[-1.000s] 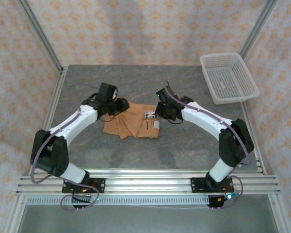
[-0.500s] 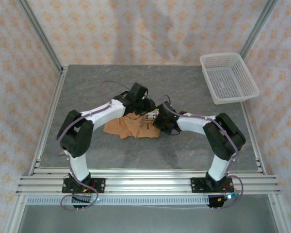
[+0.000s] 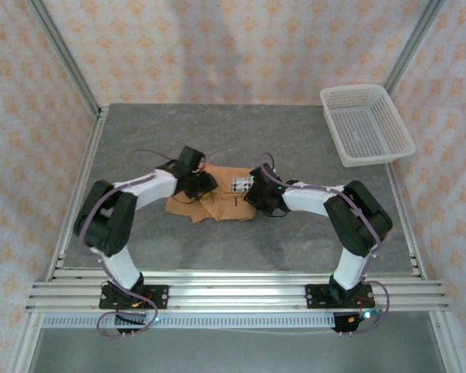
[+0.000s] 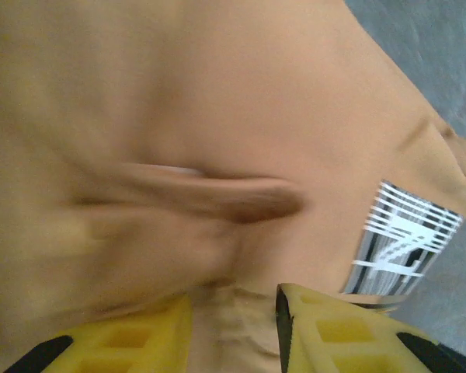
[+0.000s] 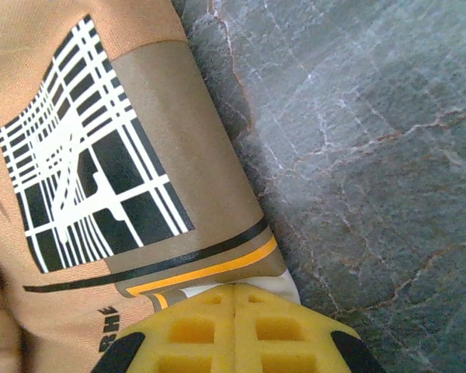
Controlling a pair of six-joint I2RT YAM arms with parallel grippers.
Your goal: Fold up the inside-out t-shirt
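Orange-tan t-shirt [image 3: 221,207] is under the part-open left gripper [image 4: 234,301], while the right gripper [image 5: 234,294] rests closed on its edge

The count gives one inside-out t-shirt [image 3: 217,203], a single orange-tan garment bearing one black-and-white grid print [image 5: 93,155], together with one white mesh basket [image 3: 366,124] and one grey table [image 3: 295,241] beneath them both. There are two robot arms, one left arm [image 3: 132,203] and one right arm [image 3: 326,203], and each ends in one gripper, which makes two grippers: the left gripper [image 4: 234,307] and the right gripper [image 5: 234,299]. Each gripper has two yellow fingers [image 4: 124,342], so the fingers number four in all.
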